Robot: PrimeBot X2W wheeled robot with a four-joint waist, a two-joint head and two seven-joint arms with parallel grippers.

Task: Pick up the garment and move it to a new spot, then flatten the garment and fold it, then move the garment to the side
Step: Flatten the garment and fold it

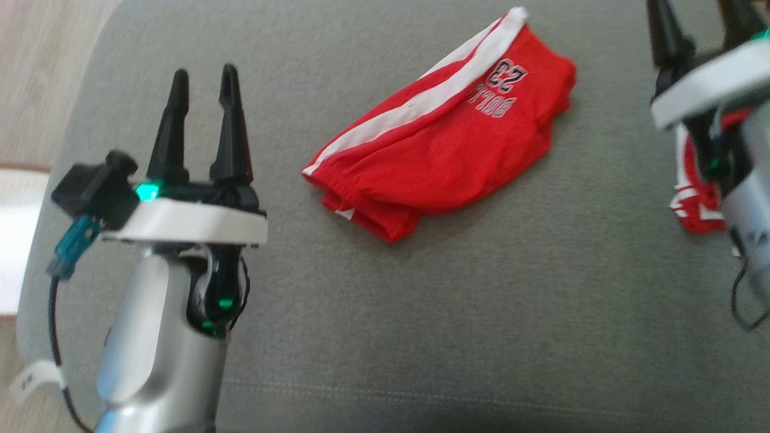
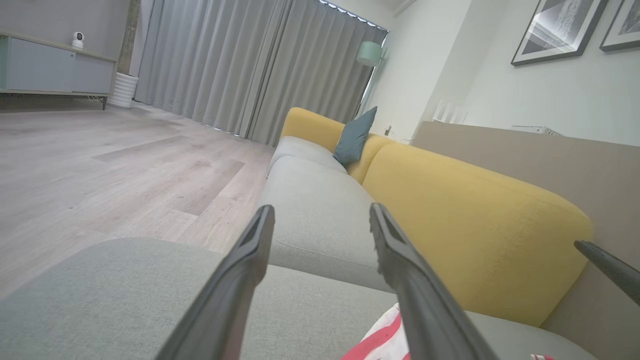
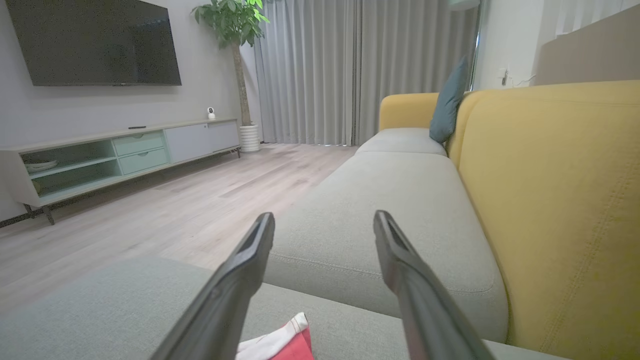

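Seemingly the folding is done, and the move to the side is judged to be in hand. On the grey sofa cushion [image 1: 421, 313] the red garment [image 1: 445, 150] is laid folded at centre. The left tool [image 1: 204, 72], at its nine o'clock, and the right tool [image 3: 324, 218], at its two o'clock, are held open and empty. A grip on the folded edge is called for next.

Item: red garment [image 1: 442, 141], number "23" in black, white-outlined, toward its 1 o'clock end (upside down to the head camera). Next to it is one line of pale lettering, with "BULL" legible and the rest unclear. Item: white cable tag [image 1: 33, 380], 8 o'clock, marks illegible.
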